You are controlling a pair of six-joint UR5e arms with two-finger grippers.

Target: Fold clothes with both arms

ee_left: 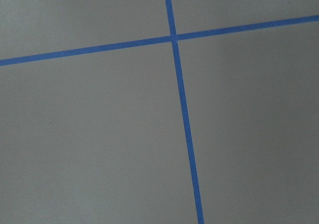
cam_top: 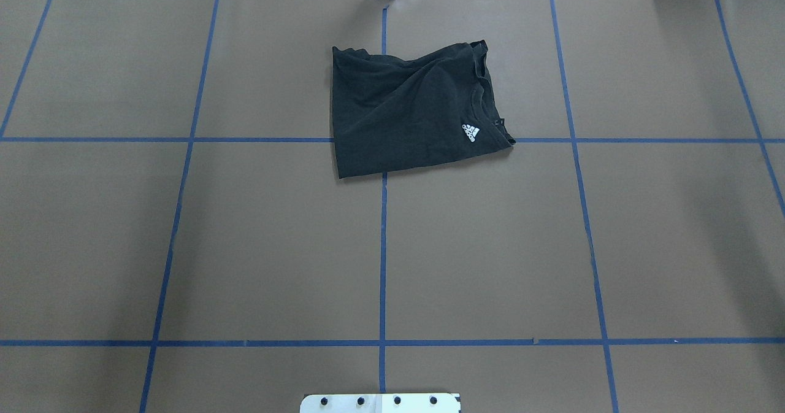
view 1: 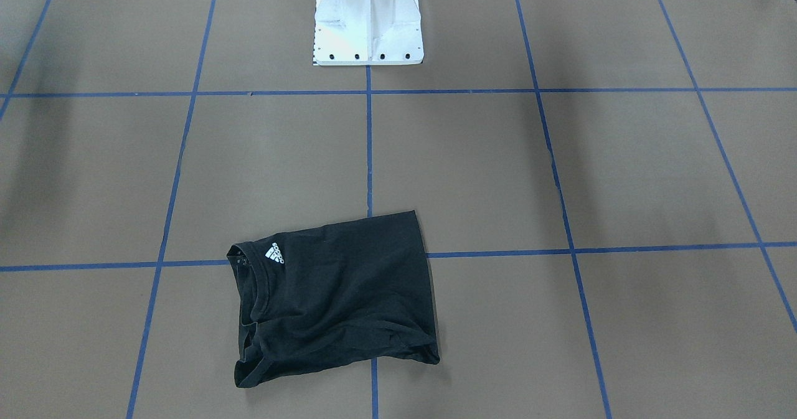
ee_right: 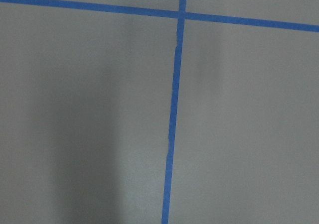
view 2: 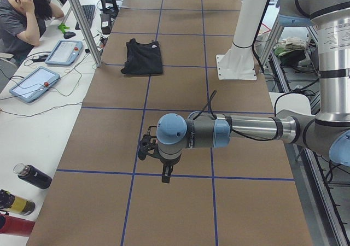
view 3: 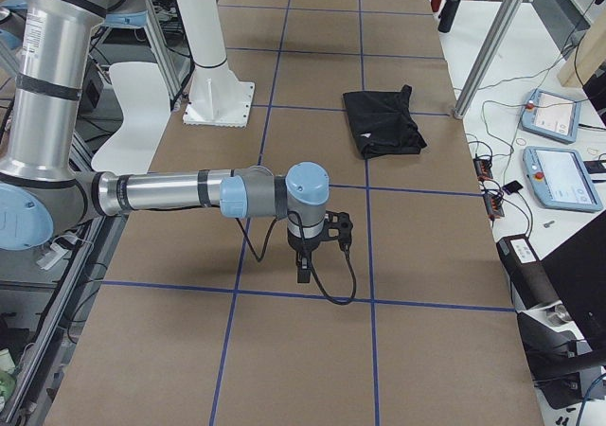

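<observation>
though left hand (view 2: pixel 165 175) and right hand (view 3: pixel 303 273) show, openness is unclear.

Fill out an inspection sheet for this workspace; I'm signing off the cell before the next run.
Surface: brown table with blue tape grid.
Job's things: black T-shirt folded to a rough rectangle, logo up, far from the white pedestal.
Clutter: nothing seen.
Grippers: left tool and right tool hang over bare table, away from the shirt; open or shut cannot be told.
Cables: black cable loops under the right wrist.
Surroundings: side desk with tablets, bottles, a seated person.
</observation>
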